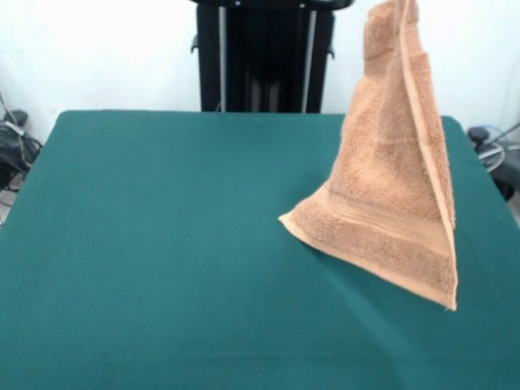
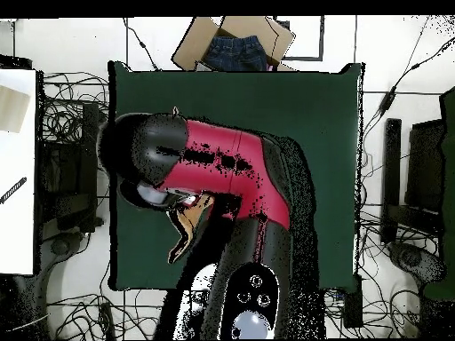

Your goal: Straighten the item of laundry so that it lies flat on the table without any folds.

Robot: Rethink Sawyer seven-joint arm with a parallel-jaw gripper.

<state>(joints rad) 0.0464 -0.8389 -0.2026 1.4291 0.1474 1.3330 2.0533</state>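
The item of laundry [image 1: 396,195], an orange-tan towel, hangs in a tall peak over the right half of the green table [image 1: 162,244]. Its top runs out of the front view's upper edge. Its lower border rests on the table, with one corner pointing left and another toward the front edge. In the overhead view, only a strip of the towel [image 2: 188,229] shows below the red and black arm [image 2: 231,169]. My gripper [image 2: 190,206] is mostly hidden under the wrist there, shut on the towel's top and holding it up.
An open cardboard box with blue cloth [image 2: 235,46] sits beyond the table's far edge in the overhead view. Cables and stands [image 2: 67,133] crowd the floor on both sides. A white surface [image 2: 16,169] lies to the left of the table.
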